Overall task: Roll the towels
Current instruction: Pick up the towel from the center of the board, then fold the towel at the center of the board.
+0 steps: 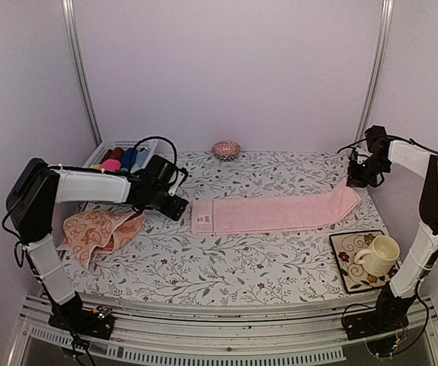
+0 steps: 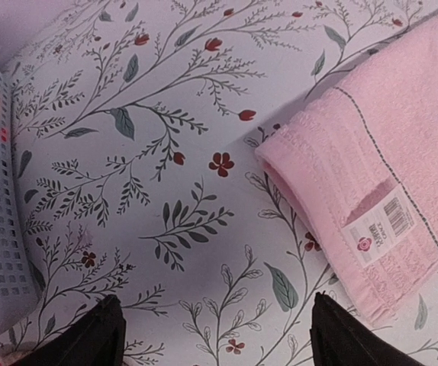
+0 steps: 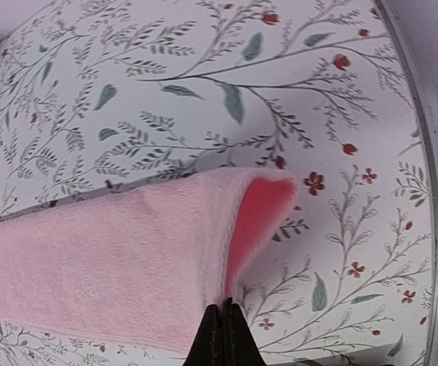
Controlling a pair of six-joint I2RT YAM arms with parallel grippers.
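The pink towel (image 1: pixel 272 213) lies pulled out into one long, narrow strip on the floral cloth (image 1: pixel 227 267). Its near end starts a little way out from the white basket (image 1: pixel 101 152) and its other end reaches the far side of the table from that basket. This layout looks meant to give a flat, straight band that can be rolled from one end. The right gripper (image 1: pixel 354 181) is closed tight on the end farthest from the basket. It pinches the doubled edge and lifts it quickly, well off the cloth, probably to fold that end over toward the other. In the right wrist view the fingers (image 3: pixel 225 335) meet with only towel between them, and the lifted fold opens into a small, darker pink pocket. The left gripper (image 1: pixel 175 206) hovers between the basket and the towel's nearer end. Its jaws are wide apart and hold nothing, which suggests it is lining up to take that end. The left wrist view shows both fingertips over bare cloth, with the towel's corner just beside one of them. That end is folded double, with a stitched border line and a small white barcode label (image 2: pixel 379 229) facing up. The pile looks soft and the strip has few wrinkles. The patterned towel (image 1: pixel 97 229) lies crumpled in front of the basket, not yet rolled.
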